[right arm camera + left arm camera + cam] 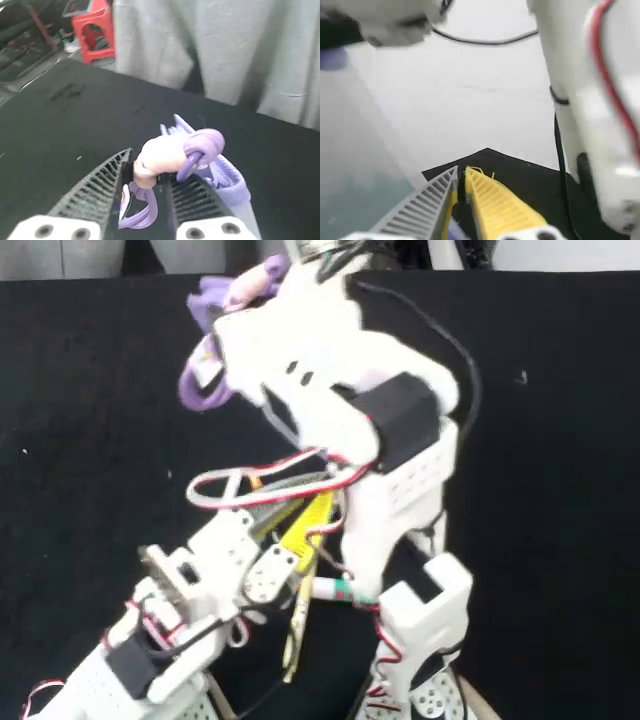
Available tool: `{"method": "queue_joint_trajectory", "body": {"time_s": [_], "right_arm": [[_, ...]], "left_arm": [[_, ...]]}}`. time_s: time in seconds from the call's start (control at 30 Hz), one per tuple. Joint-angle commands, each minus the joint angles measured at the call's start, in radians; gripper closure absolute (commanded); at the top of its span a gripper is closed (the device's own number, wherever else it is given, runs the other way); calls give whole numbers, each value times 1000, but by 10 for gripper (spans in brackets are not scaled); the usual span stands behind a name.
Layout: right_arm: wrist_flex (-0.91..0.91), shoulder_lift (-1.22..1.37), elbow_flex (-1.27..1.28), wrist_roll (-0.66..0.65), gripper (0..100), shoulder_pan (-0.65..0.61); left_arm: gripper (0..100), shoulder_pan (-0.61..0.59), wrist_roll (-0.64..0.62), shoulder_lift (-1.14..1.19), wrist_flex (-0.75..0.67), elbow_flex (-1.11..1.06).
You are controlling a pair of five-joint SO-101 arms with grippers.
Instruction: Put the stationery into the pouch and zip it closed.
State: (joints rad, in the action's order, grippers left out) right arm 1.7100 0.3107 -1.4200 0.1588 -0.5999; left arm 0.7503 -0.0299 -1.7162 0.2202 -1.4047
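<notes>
Pouch point(202, 142), bunched purple and pink, was gripped between the jaws of the right pincer point(150, 167) and held clear above the counter point(75, 115), its bulk spilling out past the tips, while the left pincer point(461, 172), jaws drawn together, was placed well apart from it.

From high up, the right arm point(340, 390) covers part of the purple pouch point(195, 388) and much of the bench point(90, 490). The pouch looks smeary, so we cannot tell if its zip is open or done up. The left arm point(200, 580) runs off the bottom edge there, and a thin yellow stick point(293, 635) and a small pen-like thing point(335, 589) near it are too blurry for us to name. Past the left hand point(461, 175), the right arm is a white blur cut off by the edge.
</notes>
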Motion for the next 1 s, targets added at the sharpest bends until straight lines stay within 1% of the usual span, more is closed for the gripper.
{"method": "queue_joint_trajectory", "body": {"time_s": [0.0,0.1,0.13,0.33,0.4,0.5,0.8,0.83,0.9,0.97], "right_arm": [[12,-61,-50,-15,988,-32],[26,-68,-54,-18,988,-37],[31,-74,-65,-17,988,-38],[51,-122,-119,-20,988,-32],[54,-136,-117,-20,988,-32],[57,-148,-117,-18,988,-37],[55,-139,-117,-20,988,-35],[55,-137,-116,-20,988,-35],[54,-137,-116,-21,988,-35],[49,-136,-116,-21,988,-35]], "left_arm": [[970,10,-15,43,-107,-19],[970,7,-12,43,-104,-27],[970,-12,-12,43,-104,-38],[970,-229,-18,43,-110,-74],[970,-282,-18,43,-110,-73],[970,-328,-18,43,-112,-82],[969,-338,-18,43,-104,-82],[955,-335,-18,43,-104,-82],[896,-329,-21,43,-103,-84],[858,-329,-69,43,-94,-88]]}}
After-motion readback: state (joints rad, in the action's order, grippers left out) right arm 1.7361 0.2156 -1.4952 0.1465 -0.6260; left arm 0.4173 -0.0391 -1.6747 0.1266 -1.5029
